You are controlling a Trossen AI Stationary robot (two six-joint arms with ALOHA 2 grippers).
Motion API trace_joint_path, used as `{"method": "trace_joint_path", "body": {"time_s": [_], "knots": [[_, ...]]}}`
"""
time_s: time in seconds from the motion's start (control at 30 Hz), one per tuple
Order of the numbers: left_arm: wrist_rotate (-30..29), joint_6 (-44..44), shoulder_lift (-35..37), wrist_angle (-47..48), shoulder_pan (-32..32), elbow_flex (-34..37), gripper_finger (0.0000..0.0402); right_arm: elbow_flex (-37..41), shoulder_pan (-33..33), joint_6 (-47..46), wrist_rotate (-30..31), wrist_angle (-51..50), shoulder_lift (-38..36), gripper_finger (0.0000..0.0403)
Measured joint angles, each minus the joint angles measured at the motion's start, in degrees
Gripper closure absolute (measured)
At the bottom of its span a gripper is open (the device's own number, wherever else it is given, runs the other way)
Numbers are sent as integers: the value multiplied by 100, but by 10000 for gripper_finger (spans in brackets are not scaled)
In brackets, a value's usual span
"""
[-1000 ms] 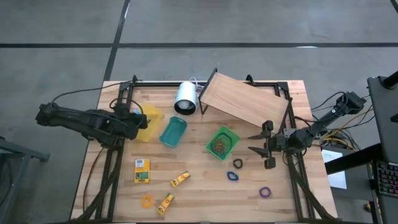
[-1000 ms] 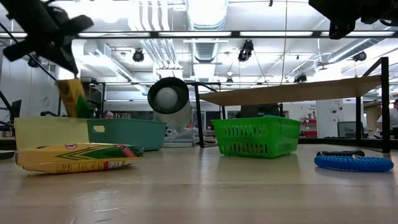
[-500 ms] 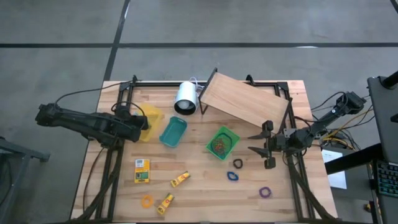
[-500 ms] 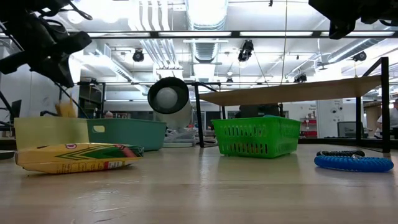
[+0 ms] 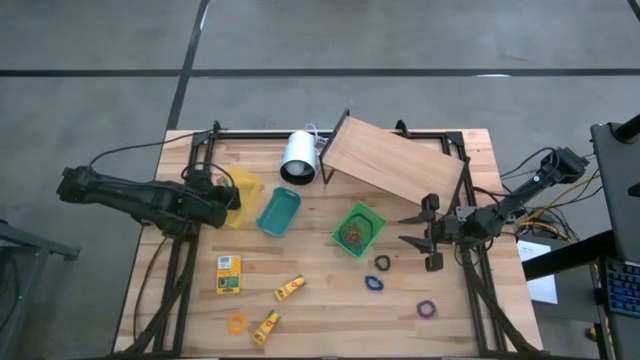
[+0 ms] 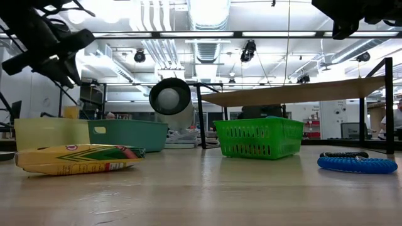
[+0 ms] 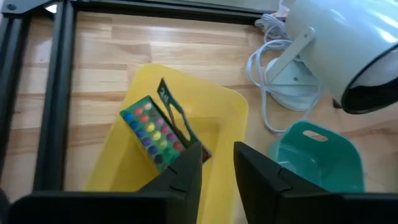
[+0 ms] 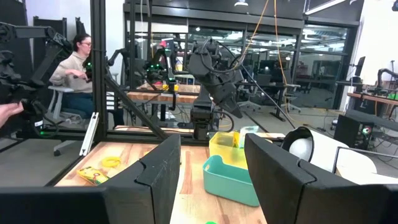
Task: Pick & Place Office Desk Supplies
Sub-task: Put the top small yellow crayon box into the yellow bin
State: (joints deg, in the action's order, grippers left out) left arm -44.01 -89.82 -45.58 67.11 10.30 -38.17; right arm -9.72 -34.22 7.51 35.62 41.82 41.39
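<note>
Crayon box [image 7: 155, 132], with its coloured dots showing, lies tilted inside the yellow bin [image 7: 222, 112] at the counter's [image 5: 330, 300] left rear, beside the teal bin [image 5: 278, 212]. Just above it, the left gripper [image 7: 216, 163] has its fingers parted and nothing between them. The right gripper [image 5: 418, 233] hovers near the green basket [image 5: 357, 228], fingers spread wide and empty.

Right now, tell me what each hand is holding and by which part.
Nothing. The left hand is open above the yellow bin, the packet lying loose inside. The right hand is open and empty.
</note>
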Motion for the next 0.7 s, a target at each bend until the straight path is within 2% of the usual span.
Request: {"method": "trace_joint_path", "body": {"time_s": [0.1,0.2,0.3,0.43,0.53,0.63,0.7], "knots": [[13,177,0,-157,1,-84,302,0,-1,0,-2,0,-1,225],[106,771,0,-443,1,-364,302,0,-2,0,-1,1,-1,225],[645,1555,0,-818,5,-666,302,0,0,0,-2,2,-1,225],[1688,2800,-1,-1647,99,-749,302,0,-1,0,-1,1,0,225],[2124,3547,-94,-2405,407,-618,302,0,0,0,-2,2,-1,225],[2128,4268,-370,-2889,911,-457,302,0,0,0,-1,1,0,225],[2014,4448,-651,-3003,1270,-435,301,0,0,0,0,0,0,225]]}}
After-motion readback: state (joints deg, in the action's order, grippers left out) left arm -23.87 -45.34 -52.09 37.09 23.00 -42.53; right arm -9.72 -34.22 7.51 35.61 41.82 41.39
